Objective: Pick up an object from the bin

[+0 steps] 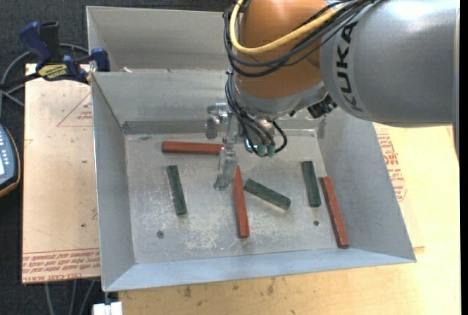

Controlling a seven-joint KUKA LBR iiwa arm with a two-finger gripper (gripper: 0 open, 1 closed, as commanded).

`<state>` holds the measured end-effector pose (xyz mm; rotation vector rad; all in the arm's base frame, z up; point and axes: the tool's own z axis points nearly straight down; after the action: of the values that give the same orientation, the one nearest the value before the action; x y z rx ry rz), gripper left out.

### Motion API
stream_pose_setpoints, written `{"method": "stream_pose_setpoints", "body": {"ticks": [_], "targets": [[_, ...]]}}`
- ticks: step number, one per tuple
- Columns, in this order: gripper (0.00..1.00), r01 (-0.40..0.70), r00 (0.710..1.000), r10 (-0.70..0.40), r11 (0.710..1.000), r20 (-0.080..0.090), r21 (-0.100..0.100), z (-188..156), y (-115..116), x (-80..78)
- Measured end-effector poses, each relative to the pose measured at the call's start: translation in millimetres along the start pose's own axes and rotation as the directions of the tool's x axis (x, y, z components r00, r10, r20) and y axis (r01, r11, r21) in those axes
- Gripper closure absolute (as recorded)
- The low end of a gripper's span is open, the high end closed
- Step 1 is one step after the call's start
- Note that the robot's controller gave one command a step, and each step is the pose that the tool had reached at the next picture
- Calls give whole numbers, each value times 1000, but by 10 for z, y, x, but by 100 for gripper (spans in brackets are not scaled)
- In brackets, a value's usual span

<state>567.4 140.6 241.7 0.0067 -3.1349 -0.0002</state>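
My gripper (pixel 222 182) hangs low in the middle of the bin, under the arm's orange cover. Its tip is right beside the top end of a red stick (pixel 240 207) that lies nearly upright on the floor; whether they touch I cannot tell. A second red stick (pixel 190 148) lies crosswise just to the gripper's left, its right end hidden behind the gripper body. A dark green stick (pixel 268 194) lies slanted just to the right of the first red stick.
Another green stick (pixel 175 190) lies on the left of the bin floor. On the right, a green stick (pixel 311 183) and a long red stick (pixel 334 212) lie side by side near the sloping wall. The arm covers the bin's back right.
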Motion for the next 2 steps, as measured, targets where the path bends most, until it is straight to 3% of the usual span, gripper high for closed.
{"method": "stream_pose_setpoints", "body": {"ticks": [1,2], "targets": [[0,160,987,-160,987,-2,2,1123,-653,516],[0,538,843,-538,843,8,3,1725,-1008,233]]}}
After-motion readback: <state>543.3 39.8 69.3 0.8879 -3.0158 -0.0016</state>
